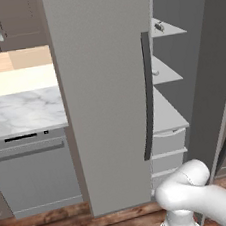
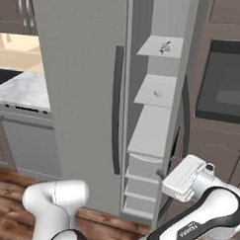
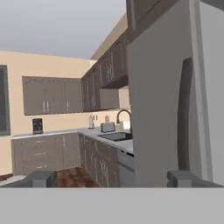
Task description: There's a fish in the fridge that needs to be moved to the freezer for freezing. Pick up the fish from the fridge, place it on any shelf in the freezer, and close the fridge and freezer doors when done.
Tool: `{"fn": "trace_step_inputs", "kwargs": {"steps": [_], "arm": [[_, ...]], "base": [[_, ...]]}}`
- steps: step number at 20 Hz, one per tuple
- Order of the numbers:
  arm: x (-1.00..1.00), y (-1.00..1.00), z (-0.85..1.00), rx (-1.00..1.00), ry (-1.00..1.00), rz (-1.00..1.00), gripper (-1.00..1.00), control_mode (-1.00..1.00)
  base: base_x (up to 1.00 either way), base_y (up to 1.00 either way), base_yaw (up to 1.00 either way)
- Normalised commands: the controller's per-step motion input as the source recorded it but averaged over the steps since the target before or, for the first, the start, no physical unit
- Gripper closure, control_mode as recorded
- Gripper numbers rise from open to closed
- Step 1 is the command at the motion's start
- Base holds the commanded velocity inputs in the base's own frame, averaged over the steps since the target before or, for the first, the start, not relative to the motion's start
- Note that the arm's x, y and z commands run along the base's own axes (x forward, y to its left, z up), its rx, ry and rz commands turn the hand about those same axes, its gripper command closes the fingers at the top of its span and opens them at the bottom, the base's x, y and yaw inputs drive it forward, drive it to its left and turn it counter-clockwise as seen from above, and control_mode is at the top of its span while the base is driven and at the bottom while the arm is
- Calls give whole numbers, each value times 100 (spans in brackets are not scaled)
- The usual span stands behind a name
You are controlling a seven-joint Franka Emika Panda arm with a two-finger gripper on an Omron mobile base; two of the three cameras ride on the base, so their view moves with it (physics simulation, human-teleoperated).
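The right-hand door [image 2: 188, 95] stands swung open, baring white shelves, while the left door [image 2: 79, 90] with its dark curved handle is shut. A small dark fish [image 2: 165, 47] seems to lie on the top shelf [image 2: 150, 50], untouched. The hand [image 2: 181, 180] hangs low beside the open door's edge, fingers spread wide and holding nothing. Judging by this, only the opening is done; picking, transfer and closing both doors remain.

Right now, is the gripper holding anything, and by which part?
Nothing is held. The gripper is open, with only air between its fingertips, facing the kitchen cabinets.
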Motion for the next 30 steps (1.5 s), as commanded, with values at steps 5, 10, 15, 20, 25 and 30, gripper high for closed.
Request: {"fn": "trace_step_inputs", "kwargs": {"steps": [5, 10, 15, 20, 25, 30], "arm": [[34, -31, -22, 0, 0, 6, -100, -100], [35, -27, -32, 0, 0, 4, -100, -100], [27, -2, -39, 0, -1, -1, -100, -100], [36, 0, -37, 0, -2, -17, -100, -100], [36, 0, -30, 0, 0, -14, -100, -100], [39, -11, -31, 0, 0, -8, -100, -100]], "base": [[0, 0, 0], [0, 0, 0], [0, 0, 0], [0, 0, 0], [0, 0, 0], [0, 0, 0]]}}
